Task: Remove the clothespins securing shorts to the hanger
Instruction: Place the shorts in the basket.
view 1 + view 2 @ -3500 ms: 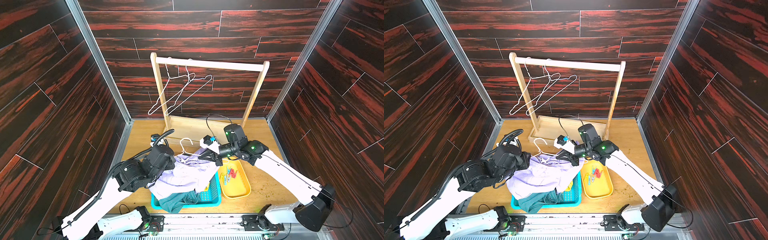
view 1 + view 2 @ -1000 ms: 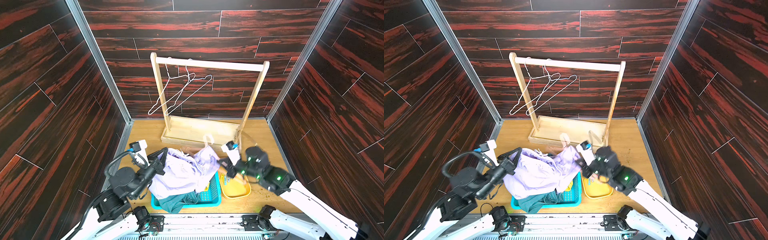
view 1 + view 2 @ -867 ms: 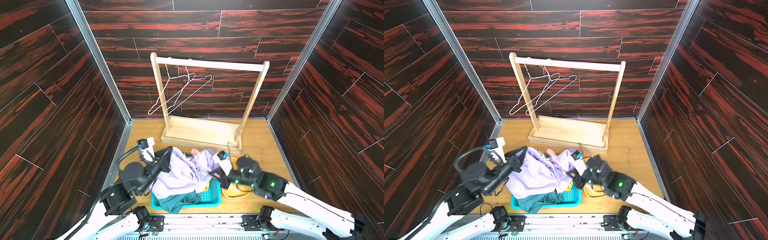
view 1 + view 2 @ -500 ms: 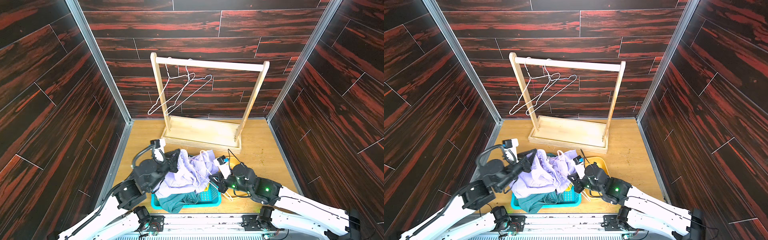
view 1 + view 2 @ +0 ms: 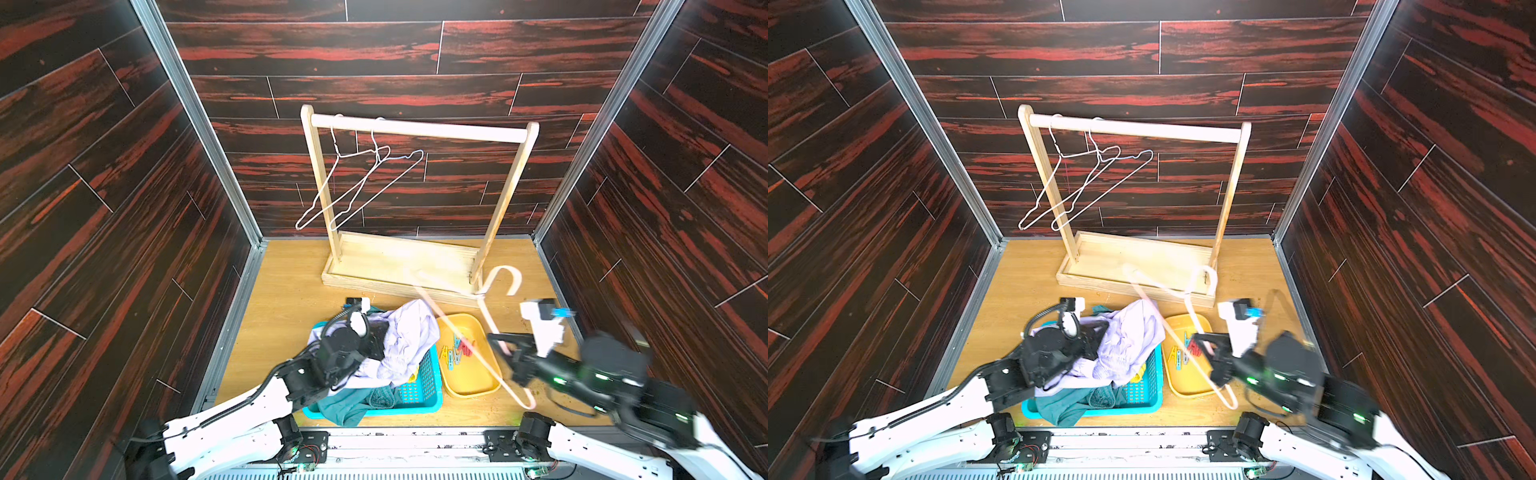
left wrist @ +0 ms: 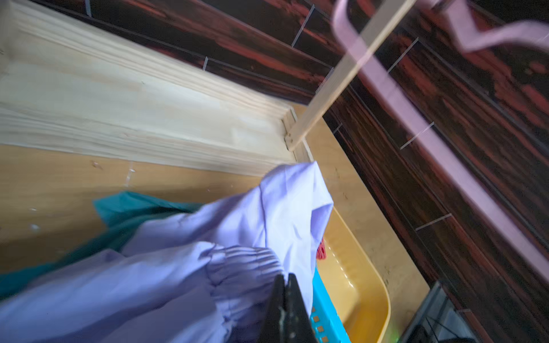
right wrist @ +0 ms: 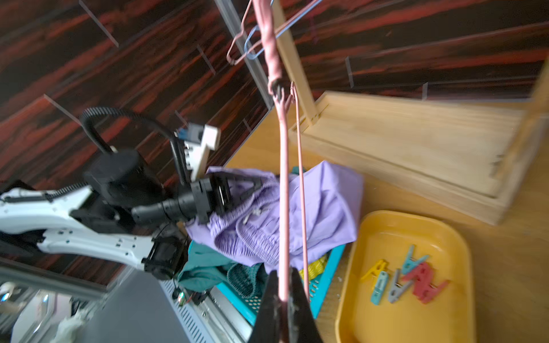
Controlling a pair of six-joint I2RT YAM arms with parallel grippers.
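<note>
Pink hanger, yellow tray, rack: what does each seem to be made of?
Pink hanger: thin metal wire, likely under a matte pink coating; it is twisted at the neck, where it looks darker. Yellow tray: glossy moulded plastic, with bright reflections and rounded corners. Rack: pale, seemingly unvarnished wood with visible grain.

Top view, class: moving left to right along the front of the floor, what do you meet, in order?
Blue basket → yellow tray → right gripper, its jaws shut on the pink hanger.
</note>
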